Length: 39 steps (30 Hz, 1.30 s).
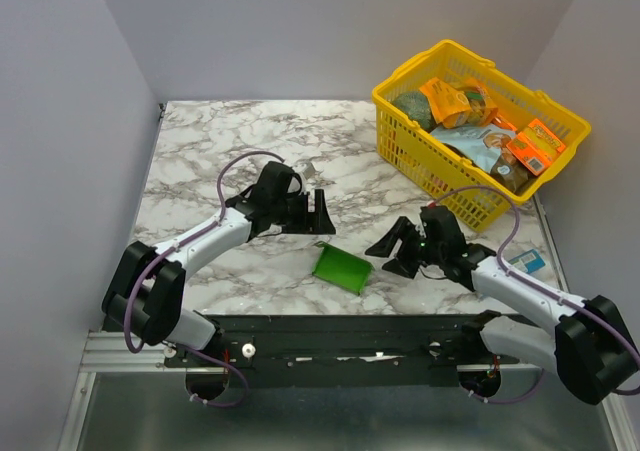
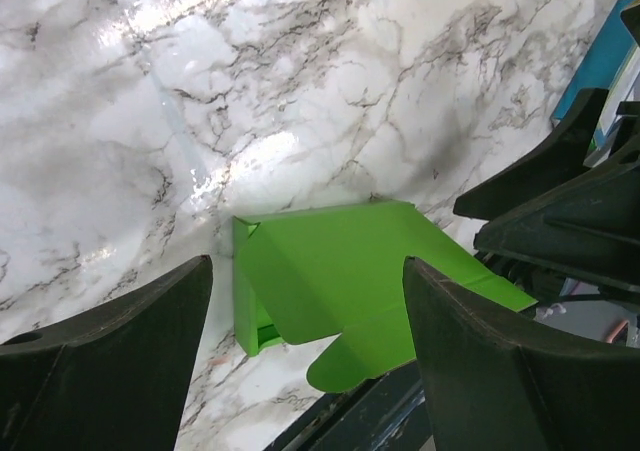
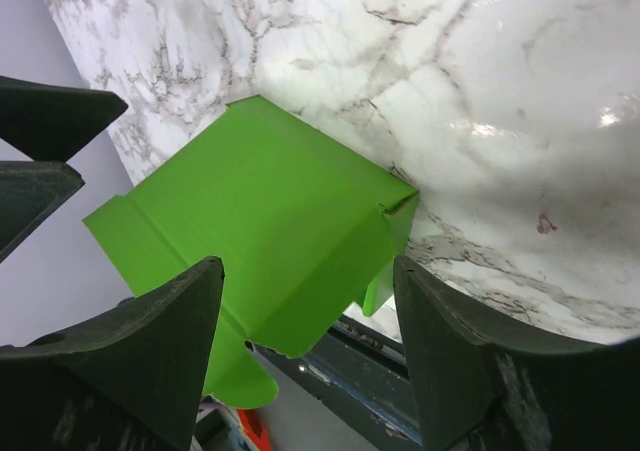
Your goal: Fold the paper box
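**Paper box part-formed, closing flap open, both tools free**

Location: the paper box [image 1: 342, 268] lies on the marble surface [image 1: 230, 141] close to its near edge, between the two arms. It touches neither arm.

Condition of work: the card is no longer flat. Both wrist views show raised walls meeting at a corner, with a broad panel sloping over them. That panel is not seated. Its rounded tab [image 2: 340, 366] juts out past the body toward the near edge, untucked, and a small side flap hangs loose at one corner. In my judgement the body is formed and the closure is outstanding: side flap in, lid down, tab tucked. I cannot tell whether the far end is closed.

Tools: the left tool [image 1: 318, 214] sits just behind the box, jaws spread wide and holding nothing. The right tool [image 1: 393, 251] sits just to the box's right, likewise spread and empty. In each wrist view the box shows between the fingers, but no contact is visible.

Other items: a yellow basket [image 1: 480, 131] of packets stands well apart at the far right.
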Available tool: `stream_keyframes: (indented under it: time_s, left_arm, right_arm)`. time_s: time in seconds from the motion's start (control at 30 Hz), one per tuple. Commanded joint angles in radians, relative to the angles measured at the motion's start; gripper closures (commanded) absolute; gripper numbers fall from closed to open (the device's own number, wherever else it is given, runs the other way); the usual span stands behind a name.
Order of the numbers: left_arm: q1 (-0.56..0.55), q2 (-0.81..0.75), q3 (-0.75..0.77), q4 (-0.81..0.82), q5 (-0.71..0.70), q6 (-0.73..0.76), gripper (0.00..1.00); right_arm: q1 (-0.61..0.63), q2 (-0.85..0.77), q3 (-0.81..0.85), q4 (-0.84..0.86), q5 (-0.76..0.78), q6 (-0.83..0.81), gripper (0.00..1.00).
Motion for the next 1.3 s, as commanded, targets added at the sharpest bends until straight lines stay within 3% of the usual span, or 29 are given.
stream_keyframes:
  time_s: [0.0,0.37,0.57,1.27]
  left_arm:
    - [-0.002,-0.009,-0.014,-0.069,0.062,0.034,0.15]
    - [-0.002,-0.033,-0.04,-0.052,0.128,0.002,0.15]
    - [-0.003,-0.036,-0.057,-0.017,0.151,-0.03,0.21]
    - [-0.041,-0.067,-0.133,0.087,0.175,-0.133,0.31]
  right_arm:
    - [0.002,-0.036,-0.036,-0.03,0.002,0.059,0.23]
    - [0.01,-0.028,-0.084,0.056,-0.054,0.146,0.23]
    - [0.021,-0.016,-0.089,0.081,-0.06,0.169,0.24]
    - [0.076,0.052,-0.095,0.205,-0.055,0.241,0.35]
